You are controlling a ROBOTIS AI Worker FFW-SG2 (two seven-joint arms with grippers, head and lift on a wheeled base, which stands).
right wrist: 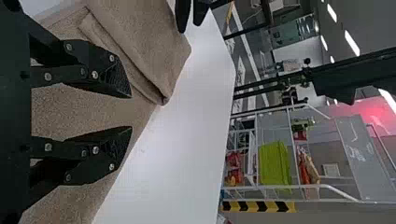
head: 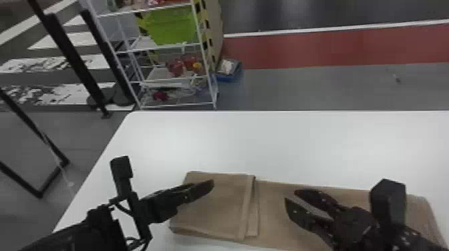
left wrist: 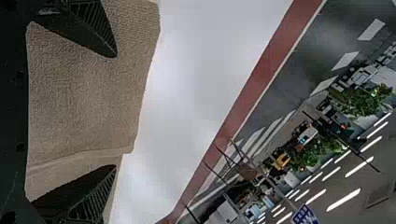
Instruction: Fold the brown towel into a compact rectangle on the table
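Basically, the brown towel (head: 274, 207) lies half worked on the tabletop (head: 267, 143), in from the left edge and well short of the far edge. Its left part is doubled into a squarish stack (head: 217, 213), with layered edges showing on the side toward the middle; the rest runs flat toward the right, where its outer end has rounded corners. Likely the left portion was folded first to serve as a base, with the flat length meant to come over it.

Just outward, the left gripper (left wrist: 116, 111) is over the stack, fingers spread, nothing pinched; can't tell if the tips touch cloth. Its place suits pressing the stack down or squaring it up. The right gripper (right wrist: 131, 112) is over the flat part, fingers parted, no cloth between them. It sits inboard of the right end, so it would probably need to go out to that end to lift it.

Next step, as judged: grab the loose right end and bring it leftward over the stack. Roughly midway through the task. Risk: pulling the flat part could drag the stack askew or open its loose layers; soft cloth may also bunch if pinched off-center.

Beyond the far edge, a white rack (head: 143, 10) holds a green bin (head: 172, 25).
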